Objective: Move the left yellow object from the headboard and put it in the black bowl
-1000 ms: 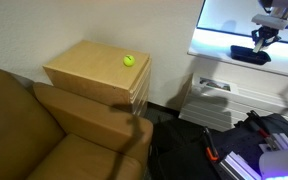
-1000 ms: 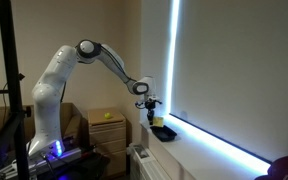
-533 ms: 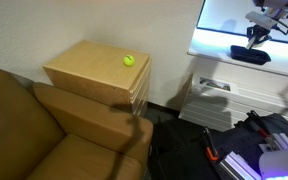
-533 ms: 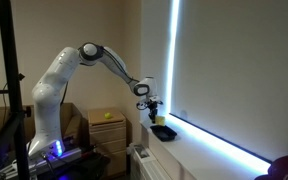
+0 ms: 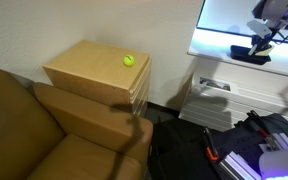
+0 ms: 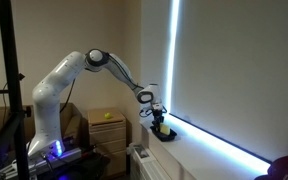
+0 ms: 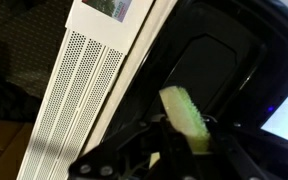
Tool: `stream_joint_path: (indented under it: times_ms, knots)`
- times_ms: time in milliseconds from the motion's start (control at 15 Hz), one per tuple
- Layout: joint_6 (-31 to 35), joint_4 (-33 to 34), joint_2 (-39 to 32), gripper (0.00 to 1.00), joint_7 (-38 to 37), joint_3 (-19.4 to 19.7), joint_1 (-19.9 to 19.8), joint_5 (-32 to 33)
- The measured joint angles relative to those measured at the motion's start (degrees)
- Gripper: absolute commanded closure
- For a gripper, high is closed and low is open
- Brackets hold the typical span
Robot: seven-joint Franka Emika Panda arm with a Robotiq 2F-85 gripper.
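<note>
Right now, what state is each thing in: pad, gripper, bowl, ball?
Pad: held in the gripper, over the bowl, not yet let go.
Gripper: shut on the pad.
Bowl: upright on the white ledge, nothing seen inside.
Ball: at rest on the headboard, untouched.

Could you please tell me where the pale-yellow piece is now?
In the wrist view, the pale-yellow piece is near the centre, gripped in the end effector over the black bowl, right of the perforated white panel.
</note>
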State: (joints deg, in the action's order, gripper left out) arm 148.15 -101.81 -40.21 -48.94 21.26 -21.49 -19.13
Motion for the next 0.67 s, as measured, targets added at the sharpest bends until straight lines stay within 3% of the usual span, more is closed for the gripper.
stream_joint_path:
  times_ms: [467, 533, 667]
  knots:
    - [0.5, 7.7, -5.2, 0.97, -8.0, -0.3, -0.4, -0.9]
    - [0.4, 8.4, -5.6, 0.61, -8.6, -0.6, -0.4, -0.9]
    - [0.3, 9.6, -6.2, 0.55, -9.2, -1.2, -0.5, -0.9]
